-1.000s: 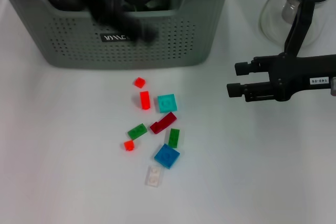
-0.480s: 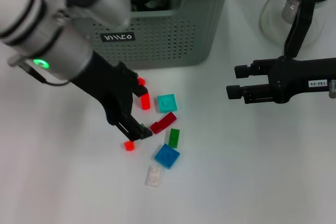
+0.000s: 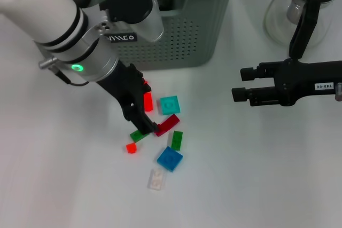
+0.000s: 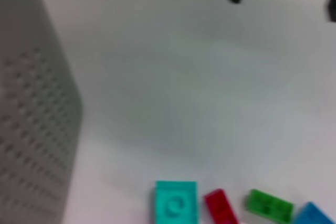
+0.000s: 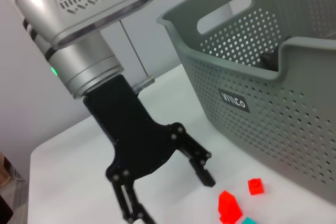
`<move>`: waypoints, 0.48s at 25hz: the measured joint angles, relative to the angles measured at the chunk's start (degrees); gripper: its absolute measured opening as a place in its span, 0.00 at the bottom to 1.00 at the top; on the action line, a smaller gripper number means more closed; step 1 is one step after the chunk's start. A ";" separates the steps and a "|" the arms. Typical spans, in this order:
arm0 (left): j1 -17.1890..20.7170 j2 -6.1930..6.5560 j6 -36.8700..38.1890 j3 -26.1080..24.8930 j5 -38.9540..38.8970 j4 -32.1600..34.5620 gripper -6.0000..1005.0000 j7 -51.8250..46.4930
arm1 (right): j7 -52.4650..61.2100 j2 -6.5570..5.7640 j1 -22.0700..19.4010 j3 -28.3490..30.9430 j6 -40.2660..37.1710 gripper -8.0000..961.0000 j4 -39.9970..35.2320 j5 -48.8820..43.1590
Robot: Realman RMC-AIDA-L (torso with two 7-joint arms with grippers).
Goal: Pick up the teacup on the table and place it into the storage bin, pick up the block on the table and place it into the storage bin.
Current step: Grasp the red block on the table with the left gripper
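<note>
The left tool (image 3: 143, 126), fingers spread, reaches down over the green block (image 3: 139, 134) among scattered blocks on the counter (image 3: 256, 174), while the right tool (image 3: 239, 83) hangs well apart, its fingers apart.

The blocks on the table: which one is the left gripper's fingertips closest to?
The green block lying flat just left of the dark red block. The left gripper, open, has its tips above it; the other green block sits farther right, beyond the dark red one.

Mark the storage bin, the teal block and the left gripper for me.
storage bin (image 3: 176, 41): head view, perforated front wall.
teal block (image 3: 170, 104): head view, top face.
left gripper (image 5: 170, 195): right wrist view, between its spread fingertips.
</note>
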 joint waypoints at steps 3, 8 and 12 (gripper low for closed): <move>-1.12 -0.07 -2.08 0.49 1.63 -2.08 0.93 -0.20 | -0.19 -0.04 -0.08 0.00 0.29 0.78 0.15 -0.02; -2.82 -0.16 -6.84 2.58 4.56 -5.70 0.91 -1.54 | -0.37 -0.09 -0.10 0.00 0.49 0.78 0.57 -0.03; -3.63 -0.10 -8.28 3.74 5.31 -7.21 0.90 -2.01 | -0.40 -0.15 0.13 0.00 0.58 0.78 0.77 -0.03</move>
